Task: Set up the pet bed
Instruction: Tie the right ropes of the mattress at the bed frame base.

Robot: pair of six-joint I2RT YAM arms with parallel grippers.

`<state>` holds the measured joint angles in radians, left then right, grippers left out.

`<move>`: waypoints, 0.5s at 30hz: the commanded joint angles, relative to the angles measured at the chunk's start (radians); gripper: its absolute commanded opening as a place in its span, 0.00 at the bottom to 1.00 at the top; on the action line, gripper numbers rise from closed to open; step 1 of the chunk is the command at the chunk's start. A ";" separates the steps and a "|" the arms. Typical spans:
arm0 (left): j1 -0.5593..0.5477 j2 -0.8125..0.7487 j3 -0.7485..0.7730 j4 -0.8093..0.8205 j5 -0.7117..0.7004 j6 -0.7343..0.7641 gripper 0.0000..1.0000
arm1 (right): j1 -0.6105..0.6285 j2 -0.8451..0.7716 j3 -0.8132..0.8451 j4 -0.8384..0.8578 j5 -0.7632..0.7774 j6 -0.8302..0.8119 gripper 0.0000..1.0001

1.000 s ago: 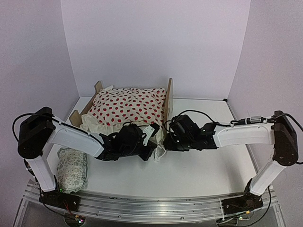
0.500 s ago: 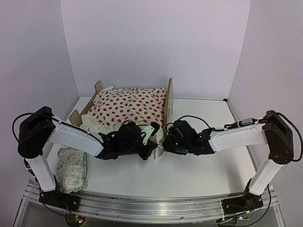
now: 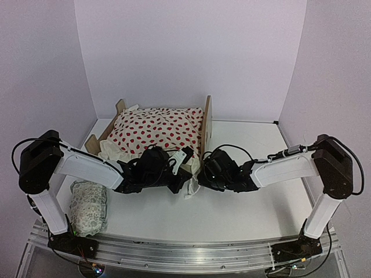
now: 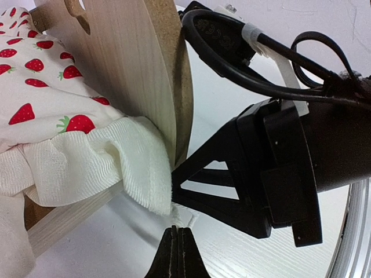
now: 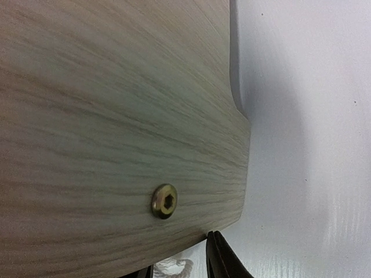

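Pet bed [image 3: 207,124] at 11 o'clock on table [image 3: 255,200], blanket [image 3: 156,130] draped over it. Left gripper [image 4: 177,258] clamped shut at headboard [image 4: 133,75] corner, 6 o'clock side, ruffle [image 4: 116,168] just beside. Right gripper [image 5: 179,263] fingers [image 5: 223,258] apart, hold unclear. Risks: crowded grippers collide; tug drags blanket off, skews bed.

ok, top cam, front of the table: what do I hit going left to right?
Green-patterned pillow → left gripper, jaws shut → right gripper, jaws apart, at the near corner of the pet bed. The bed itself spans too much of the width to be placed in the order.
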<state>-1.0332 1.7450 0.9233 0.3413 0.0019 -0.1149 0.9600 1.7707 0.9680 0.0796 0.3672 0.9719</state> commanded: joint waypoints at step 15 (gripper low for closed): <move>0.029 -0.047 -0.028 0.054 0.085 0.026 0.00 | -0.004 0.076 0.069 0.074 -0.041 0.135 0.33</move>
<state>-1.0142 1.7400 0.9022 0.3504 0.0608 -0.1028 0.9600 1.8244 0.9990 0.1168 0.3648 1.0487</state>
